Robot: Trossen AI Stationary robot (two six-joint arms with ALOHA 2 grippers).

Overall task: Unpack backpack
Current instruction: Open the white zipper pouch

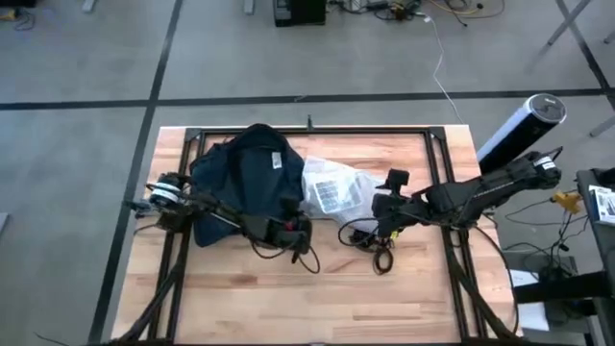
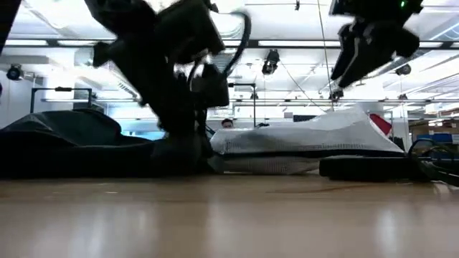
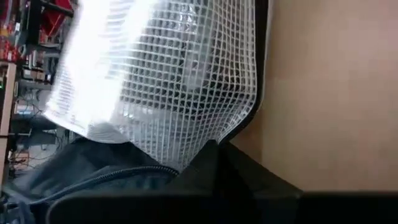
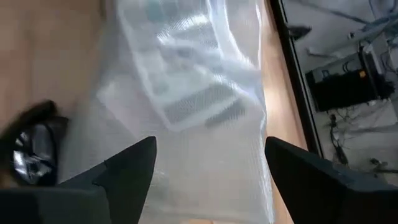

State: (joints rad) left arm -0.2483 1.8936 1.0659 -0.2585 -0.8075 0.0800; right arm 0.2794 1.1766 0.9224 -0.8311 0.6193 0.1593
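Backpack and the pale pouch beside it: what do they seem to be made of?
The backpack looks like soft matte navy fabric: it slumps in folds, and a zip line shows in the left wrist view. The pouch seems to be translucent plastic with a woven grid reinforcement; it is glossy and crinkled.

Grey floor (image 1: 86, 67) around my wooden table (image 1: 317, 298), dark tape lines crossing it. Cables (image 1: 423, 12) lie beyond table's far edge. Low view: white ceiling (image 2: 287, 21) with strip lights, open workshop behind.
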